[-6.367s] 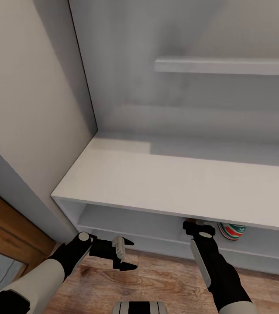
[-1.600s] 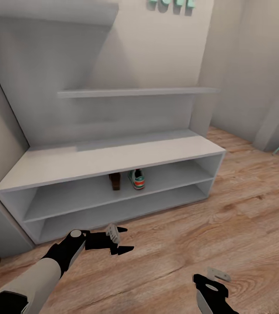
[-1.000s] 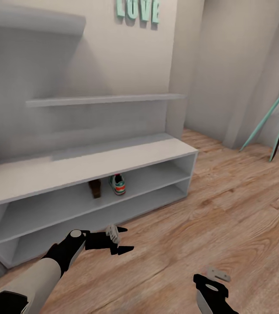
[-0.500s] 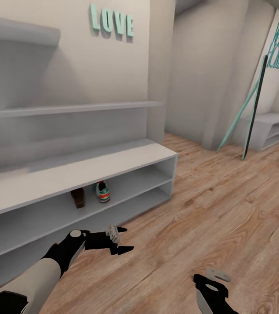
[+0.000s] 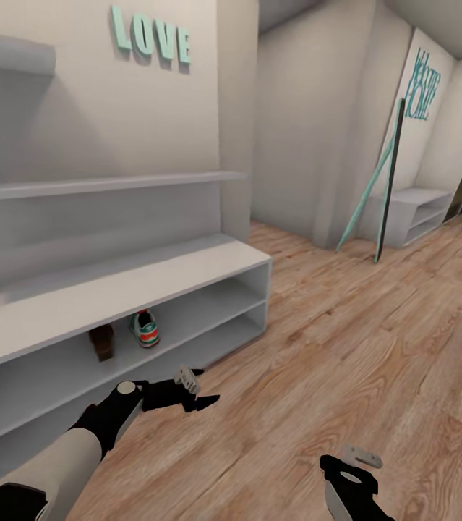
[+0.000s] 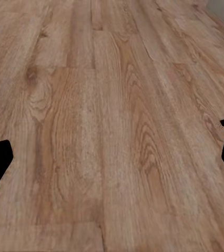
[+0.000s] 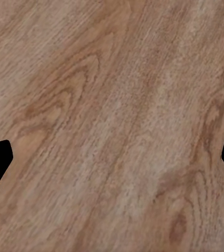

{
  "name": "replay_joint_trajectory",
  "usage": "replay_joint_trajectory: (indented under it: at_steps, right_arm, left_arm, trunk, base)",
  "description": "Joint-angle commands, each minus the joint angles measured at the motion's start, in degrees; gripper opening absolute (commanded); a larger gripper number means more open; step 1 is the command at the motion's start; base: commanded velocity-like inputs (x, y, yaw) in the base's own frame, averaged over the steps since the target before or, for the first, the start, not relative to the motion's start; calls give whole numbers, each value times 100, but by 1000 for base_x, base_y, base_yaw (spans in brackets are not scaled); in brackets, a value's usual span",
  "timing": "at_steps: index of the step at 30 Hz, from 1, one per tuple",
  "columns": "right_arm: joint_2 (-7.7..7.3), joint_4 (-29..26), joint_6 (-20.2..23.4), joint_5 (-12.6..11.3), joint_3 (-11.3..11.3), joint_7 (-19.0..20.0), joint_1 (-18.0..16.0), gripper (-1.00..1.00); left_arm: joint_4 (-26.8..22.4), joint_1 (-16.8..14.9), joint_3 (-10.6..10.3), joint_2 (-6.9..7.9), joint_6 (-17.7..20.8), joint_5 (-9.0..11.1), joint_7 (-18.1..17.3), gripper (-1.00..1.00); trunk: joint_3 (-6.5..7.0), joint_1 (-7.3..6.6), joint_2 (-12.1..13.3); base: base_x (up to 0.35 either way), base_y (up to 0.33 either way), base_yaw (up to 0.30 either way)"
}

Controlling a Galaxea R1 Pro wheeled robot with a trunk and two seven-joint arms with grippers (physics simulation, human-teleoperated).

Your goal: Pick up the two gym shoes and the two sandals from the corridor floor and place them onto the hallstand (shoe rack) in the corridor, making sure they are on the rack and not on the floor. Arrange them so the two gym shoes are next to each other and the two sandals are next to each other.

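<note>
Both arms empty. Your left tool [image 5: 196, 388] hangs low over the corridor floor [image 5: 375, 340] just in front of the hallstand [image 5: 115, 286], fingers spread wide; the left wrist view shows bare planks between them. Your right tool [image 5: 353, 463] sits at the head view's lower edge; in the right wrist view its fingertips stand far apart with nothing but wood grain between.

On the rack: one gym shoe [image 5: 144, 328] and one sandal [image 5: 102, 341] stand side by side on the upper shelf tier, toward its right end, close but apparently not touching.

The other gym shoe is not clearly in view; the edge of the other sandal just shows on the far floor at the head view's right edge. A second, plain low bench [image 5: 413, 213] stands far down the corridor beside a leaning teal pole [image 5: 364, 199]; don't mistake it for the target.

Step in hand, as I read it: go and find the remaining pair. Task looks about half done.

Advice:
- Sweep the head along the floor before driving.
- Keep both tools wide and lifted off the planks while the base rolls.
- Bring each find back to its mate's outer side, so like sits by like.
</note>
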Motion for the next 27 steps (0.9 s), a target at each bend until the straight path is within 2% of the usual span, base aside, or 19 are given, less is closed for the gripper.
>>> replay_joint_trajectory:
  at_steps: [1,7,9,13,16,27]
  right_arm:
    - [4,-11,24,-28,-6,-13,-1,100]
    - [6,-11,24,-25,-6,-13,-1,100]
    - [6,-9,24,-22,-6,-13,-1,100]
    - [4,-3,24,-19,-6,-13,-1,100]
    - [6,-3,24,-19,-5,-13,-1,100]
    - [7,-2,24,-19,-6,-13,-1,100]
  left_arm:
    - [-5,-2,-10,2,-51,-38,41,100]
    - [-2,-2,-10,-5,-48,-1,157,100]
    - [3,-2,-10,-8,-48,77,172,100]
    - [113,-2,-10,-10,-54,400,250,100]
    - [145,-2,-10,-10,-54,543,322,100]
    - [160,-2,-18,-16,-56,597,363,100]
  trunk:
    - [0,2,-2]
    - [37,2,-2]
    - [50,2,-2]
    - [76,2,-2]
    - [96,2,-2]
    - [169,2,-2]
  base:
    - [283,-171,-170]
    - [287,-175,-204]
    - [288,-177,-218]
    - [289,-177,-221]
    - [289,-177,-222]
    - [289,-183,-222]
